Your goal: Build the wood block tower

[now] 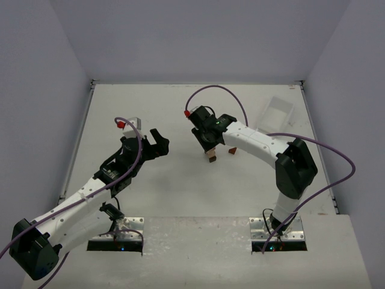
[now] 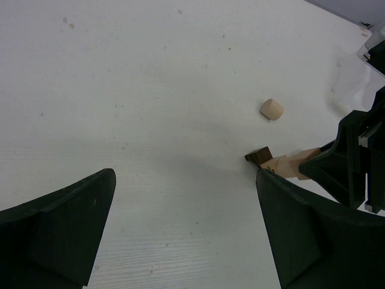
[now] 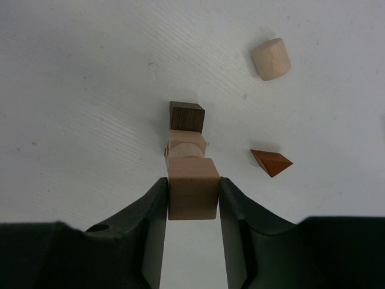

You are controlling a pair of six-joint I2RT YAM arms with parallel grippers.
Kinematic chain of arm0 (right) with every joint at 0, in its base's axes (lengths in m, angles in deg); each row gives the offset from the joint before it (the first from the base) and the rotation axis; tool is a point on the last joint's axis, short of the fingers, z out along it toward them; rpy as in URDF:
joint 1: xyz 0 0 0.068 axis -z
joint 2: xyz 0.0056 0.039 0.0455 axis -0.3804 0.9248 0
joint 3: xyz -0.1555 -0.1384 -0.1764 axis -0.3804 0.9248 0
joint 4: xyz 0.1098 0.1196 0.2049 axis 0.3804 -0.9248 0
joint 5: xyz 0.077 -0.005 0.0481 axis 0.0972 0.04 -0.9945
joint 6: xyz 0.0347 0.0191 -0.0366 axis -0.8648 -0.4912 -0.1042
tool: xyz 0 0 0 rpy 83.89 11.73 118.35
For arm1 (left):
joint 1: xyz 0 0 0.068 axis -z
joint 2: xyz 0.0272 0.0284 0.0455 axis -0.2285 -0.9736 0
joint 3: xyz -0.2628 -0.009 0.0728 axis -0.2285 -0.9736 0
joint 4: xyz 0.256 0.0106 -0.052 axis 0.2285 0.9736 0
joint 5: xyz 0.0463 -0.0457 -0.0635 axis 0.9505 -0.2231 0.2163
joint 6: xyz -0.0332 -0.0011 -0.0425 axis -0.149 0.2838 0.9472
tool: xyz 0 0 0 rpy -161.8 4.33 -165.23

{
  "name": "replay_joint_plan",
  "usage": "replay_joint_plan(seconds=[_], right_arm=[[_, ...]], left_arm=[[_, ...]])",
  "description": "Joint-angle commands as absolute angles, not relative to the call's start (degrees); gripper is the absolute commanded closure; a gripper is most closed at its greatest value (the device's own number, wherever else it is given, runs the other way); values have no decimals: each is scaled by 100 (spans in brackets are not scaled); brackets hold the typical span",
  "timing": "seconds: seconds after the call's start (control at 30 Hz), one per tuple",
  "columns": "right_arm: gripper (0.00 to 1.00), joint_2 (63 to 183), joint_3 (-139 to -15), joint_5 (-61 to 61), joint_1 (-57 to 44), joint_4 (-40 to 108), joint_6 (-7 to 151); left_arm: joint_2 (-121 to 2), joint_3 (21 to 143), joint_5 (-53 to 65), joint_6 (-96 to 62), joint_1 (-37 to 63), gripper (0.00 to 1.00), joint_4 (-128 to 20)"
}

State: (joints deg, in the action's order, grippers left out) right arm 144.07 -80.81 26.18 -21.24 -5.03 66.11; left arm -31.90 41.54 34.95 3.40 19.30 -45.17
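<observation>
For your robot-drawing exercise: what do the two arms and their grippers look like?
The left arm and right arm have white shells and black joints. The left gripper and right gripper are black, two-fingered. Purple cables, red-tipped, run along both.

Lab test cell, plain walls [image 1: 198, 36], white table [image 1: 174, 186]

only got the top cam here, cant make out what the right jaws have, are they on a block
observer: yes, the right wrist view shows them shut on a pale tan cube, the top piece of the stack.
operator: whats under it
observer: a rounded pale piece, then a pale block, then a dark brown cube at the bottom.
operator: any loose ones i cant see
observer: a pale cylinder lies loose on the table, apart from the stack, beyond the reddish-brown wedge.
</observation>
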Motion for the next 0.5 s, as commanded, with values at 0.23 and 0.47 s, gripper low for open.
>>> replay_joint_plan(seconds=[0.23, 0.47], right_arm=[[47, 14171, -7956, 2732, -2074, -412, 6482], [38, 14111, -7926, 2806, -2073, -412, 6482]], left_arm=[[-3173, 4177, 3511, 352, 1870, 0, -4657], [-3164, 4174, 3501, 352, 1870, 0, -4666]])
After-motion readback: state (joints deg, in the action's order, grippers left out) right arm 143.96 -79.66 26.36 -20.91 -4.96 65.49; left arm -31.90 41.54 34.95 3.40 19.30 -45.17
